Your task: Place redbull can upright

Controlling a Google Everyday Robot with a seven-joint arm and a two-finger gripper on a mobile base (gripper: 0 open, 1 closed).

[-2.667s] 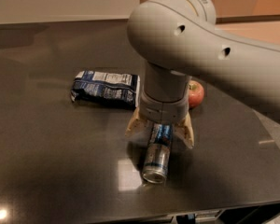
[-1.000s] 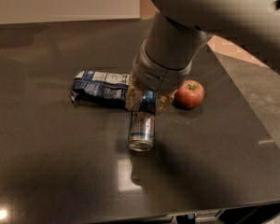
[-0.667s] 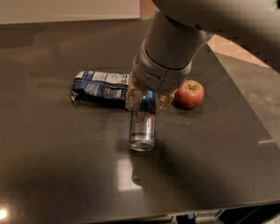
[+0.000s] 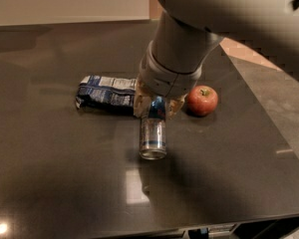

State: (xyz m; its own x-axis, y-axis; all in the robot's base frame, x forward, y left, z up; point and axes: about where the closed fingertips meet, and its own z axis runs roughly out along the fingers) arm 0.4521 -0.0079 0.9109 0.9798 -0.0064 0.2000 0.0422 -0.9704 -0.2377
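The redbull can (image 4: pixel 153 132) is a slim silver and blue can. Its upper end sits between the fingers of my gripper (image 4: pixel 157 106), and its silver lower end points down and toward the camera, close above the dark table (image 4: pixel 55 183). The gripper hangs from the big grey arm (image 4: pixel 184 49) and is shut on the can's top part. I cannot tell whether the can's lower end touches the table. The arm hides the can's top.
A flat blue and white snack bag (image 4: pixel 107 94) lies just left of the gripper. A red apple (image 4: pixel 202 100) sits just to its right. The table's front edge runs along the bottom, and its right edge slants behind the apple.
Since 2.7 s ago the gripper has carried the can back and left, toward the snack bag, and raised its gripped end. Over the last second almost nothing has moved.
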